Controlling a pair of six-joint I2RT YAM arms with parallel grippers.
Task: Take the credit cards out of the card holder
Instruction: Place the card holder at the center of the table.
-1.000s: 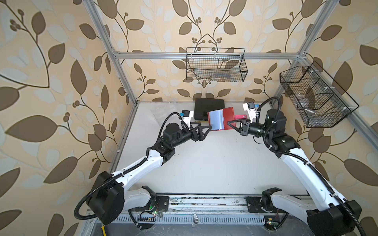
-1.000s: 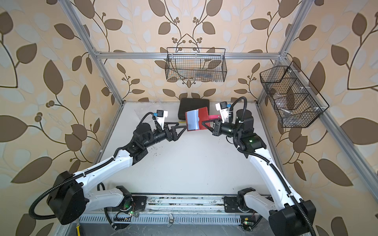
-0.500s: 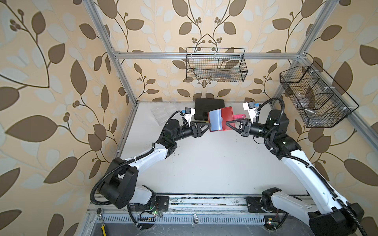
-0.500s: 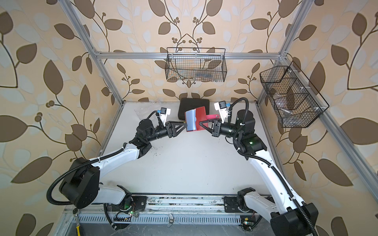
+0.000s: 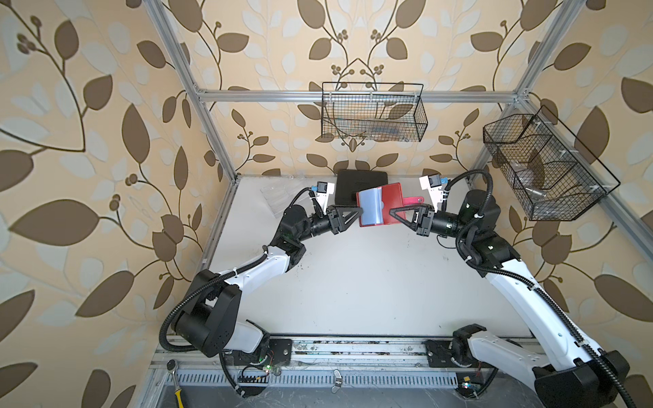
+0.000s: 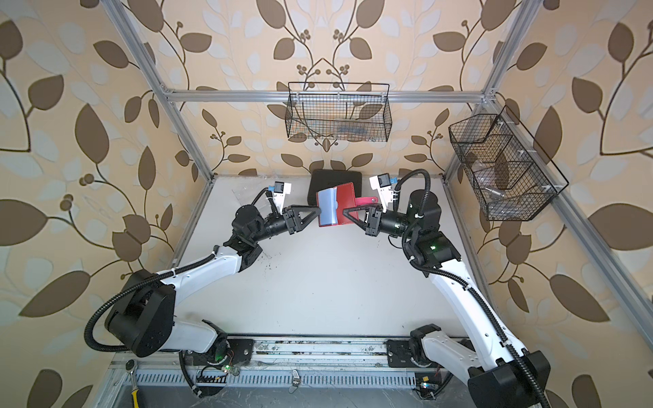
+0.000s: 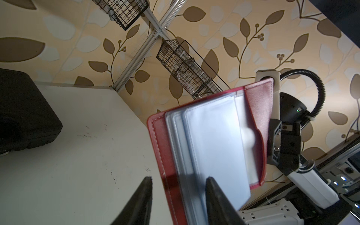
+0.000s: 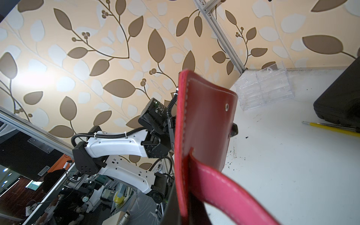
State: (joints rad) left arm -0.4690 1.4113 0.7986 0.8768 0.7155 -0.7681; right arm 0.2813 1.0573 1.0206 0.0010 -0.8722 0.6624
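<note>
**Two Grippers, One Red Card Holder**

The card holder (image 5: 380, 206) was up in the air over the far end of the table (image 5: 353, 275), in front of the black case (image 5: 348, 187). It did not touch the table. It was open like a book, and its pale plastic sleeves (image 7: 214, 140) faced the left arm.

The right gripper (image 5: 391, 213) held it by the red cover, on the side where the strap tab (image 5: 411, 201) stuck out. Its jaws were pressed tight on that cover. I think it held the card holder up and open this way so the other arm could reach the pockets from the free side.

The left gripper (image 7: 178, 181) was at the other edge. Its jaws were apart, with one finger (image 7: 145, 187) outside the red cover and the other on the sleeve side. The left wrist view showed a gap between the outer finger and the cover, so it was not pinching anything yet. It looked ready to grab that cover and some sleeves, maybe to hold the pages wider.

No credit cards could be seen. The sleeves looked milky and blank, and I could not tell if a card hid inside one. So the job seemed near its start.

The next move needed care. The sleeves looked thin and bendy, and a grab could catch too many at once.
</note>
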